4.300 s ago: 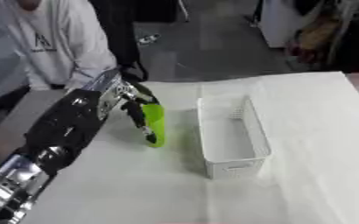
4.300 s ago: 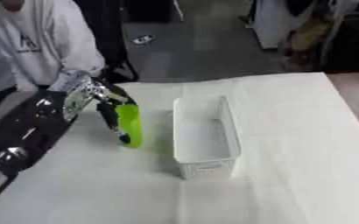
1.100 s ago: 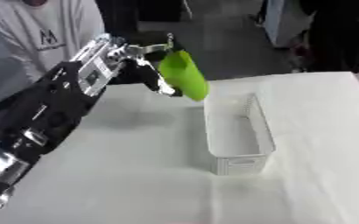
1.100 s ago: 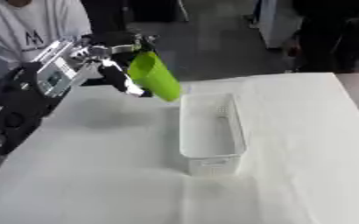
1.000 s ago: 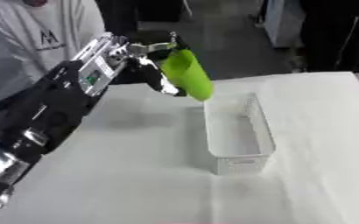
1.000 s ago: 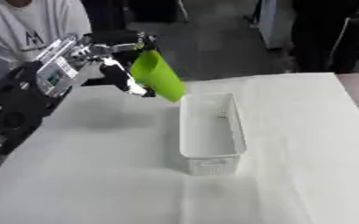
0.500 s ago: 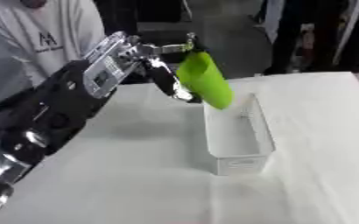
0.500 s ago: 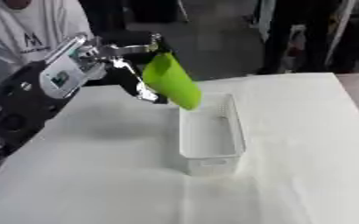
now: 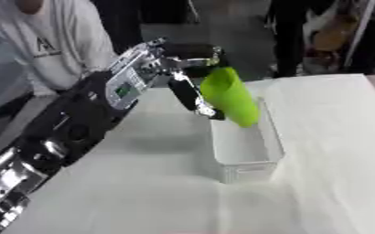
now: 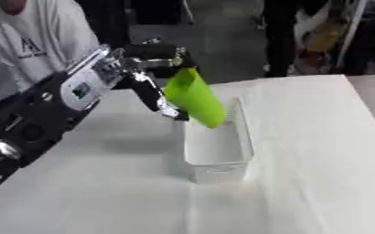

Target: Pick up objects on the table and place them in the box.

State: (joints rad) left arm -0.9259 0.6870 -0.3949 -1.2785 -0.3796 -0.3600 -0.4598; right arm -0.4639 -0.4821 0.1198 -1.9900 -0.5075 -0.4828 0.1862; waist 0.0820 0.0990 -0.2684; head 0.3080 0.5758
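A bright green cup-shaped object (image 9: 230, 96) hangs tilted in the air, held by my left hand (image 9: 184, 68), whose fingers and thumb are curled round its upper part. It hovers over the far end of the white slatted box (image 9: 247, 155), which stands on the white table (image 9: 126, 192). The object's lower end hangs over the box's open inside. The inside of the box shows nothing in it. My right hand appears in neither view.
My black left arm (image 9: 71, 123) stretches across the table's left side from the lower left corner. A person in a grey top (image 9: 50, 41) sits at the table's far left edge. Bare white tabletop spreads to the right of the box.
My left hand has carried the green object up off the table and rightward, from beside the box's left wall to above its far end. The camera has also shifted.
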